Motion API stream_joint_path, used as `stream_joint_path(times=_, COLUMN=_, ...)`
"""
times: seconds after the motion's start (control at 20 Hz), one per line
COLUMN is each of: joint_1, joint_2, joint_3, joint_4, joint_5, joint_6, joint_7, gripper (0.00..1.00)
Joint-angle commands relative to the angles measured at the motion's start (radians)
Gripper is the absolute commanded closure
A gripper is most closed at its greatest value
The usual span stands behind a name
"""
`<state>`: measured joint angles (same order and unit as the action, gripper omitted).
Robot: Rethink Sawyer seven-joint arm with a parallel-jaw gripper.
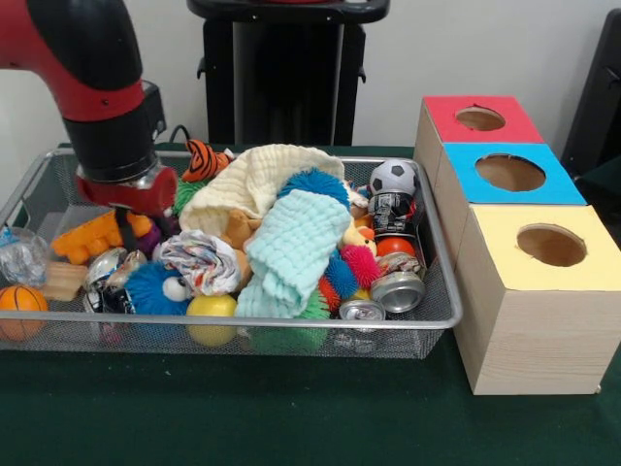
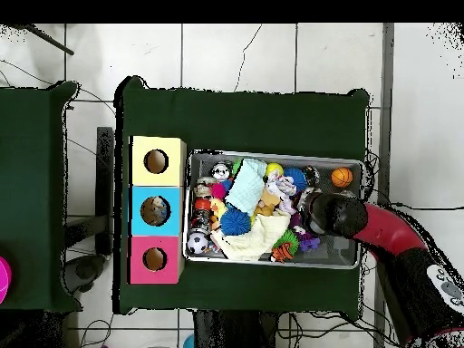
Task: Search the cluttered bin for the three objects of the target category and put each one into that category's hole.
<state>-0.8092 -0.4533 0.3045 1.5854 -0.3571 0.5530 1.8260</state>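
1. My arm (image 1: 97,87) is reaching down into the left part of the bin (image 1: 243,320) in the front view, and a dark gripper finger is showing below its red collar. I cannot tell whether my gripper is wide, narrow or holding anything.
2. From overhead my wrist is blocking the same spot, so that view is not helping.
3. A crumpled clear plastic piece (image 1: 21,257) is lying against the bin's left wall, just above an orange ball (image 1: 19,301). It is wrinkled and see-through, and partly cut off by the mesh. I am not making out any other clear plastic piece; cloths are covering the middle of the pile.
4. A cream cloth (image 1: 257,180) and a pale green knitted cloth (image 1: 291,252) are draping over the heap, hiding what is under them.
5. I am counting three boxes on the worktop (image 1: 291,417), beside the bin's right wall: red-topped (image 1: 480,118), blue-topped (image 1: 509,173) and yellow-topped (image 1: 548,245), each with one round hole.
6. The blue-topped box is sitting between the other two, touching both.
7. At least two silver cans (image 1: 398,291) are lying at the bin's right front corner, with a small football (image 1: 393,177) behind them.
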Motion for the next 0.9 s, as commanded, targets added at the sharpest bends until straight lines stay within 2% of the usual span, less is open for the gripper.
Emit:
stream_joint_path(times=0.05, joint_1=0.039, joint_2=0.009, joint_3=-0.029, joint_4=0.142, joint_5=0.050, joint_6=-0.052, joint_7=0.193, gripper=0.00)
stream_joint_path(times=0.2, joint_1=0.035, joint_2=0.011, joint_3=-0.036, joint_4=0.133, joint_5=0.058, joint_6=-0.044, joint_7=0.159, gripper=0.00)
stream_joint_path(times=0.3, joint_1=0.029, joint_2=-0.014, joint_3=-0.031, joint_4=0.131, joint_5=0.077, joint_6=-0.005, joint_7=0.137, gripper=0.00)
stream_joint_path(times=0.55, joint_1=0.013, joint_2=-0.150, joint_3=-0.006, joint_4=0.086, joint_5=0.168, joint_6=0.227, joint_7=0.072, gripper=0.00)
stream_joint_path(times=0.9, joint_1=0.021, joint_2=-0.169, joint_3=-0.015, joint_4=-0.021, joint_5=0.194, joint_6=0.410, joint_7=0.028, gripper=0.00)
